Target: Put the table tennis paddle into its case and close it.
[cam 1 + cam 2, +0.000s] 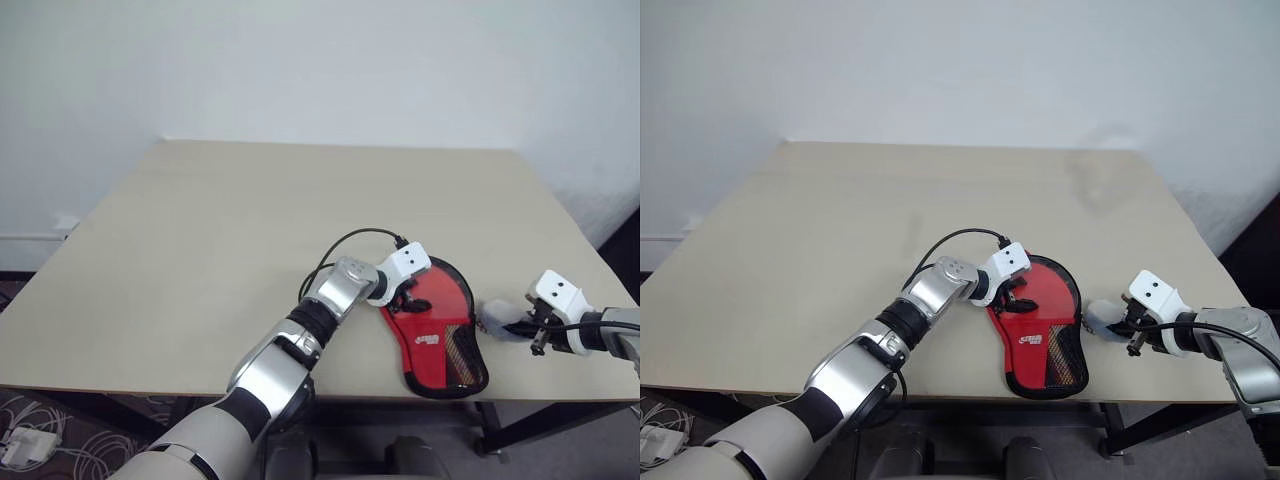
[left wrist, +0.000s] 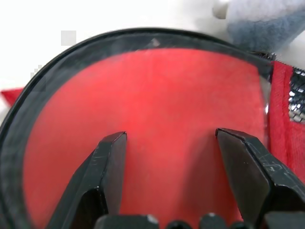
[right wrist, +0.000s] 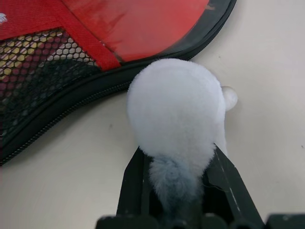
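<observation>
The right gripper (image 3: 183, 191) pinches a pale fluffy lump (image 3: 174, 117) in its jaws, just beside the case (image 3: 71, 62) on the surface (image 3: 267, 95).

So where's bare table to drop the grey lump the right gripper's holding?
Most of the table is bare: the whole far half and the left side up to the left gripper. It is crowded at the near right edge, where the case, the lump and the right gripper sit close together.
</observation>
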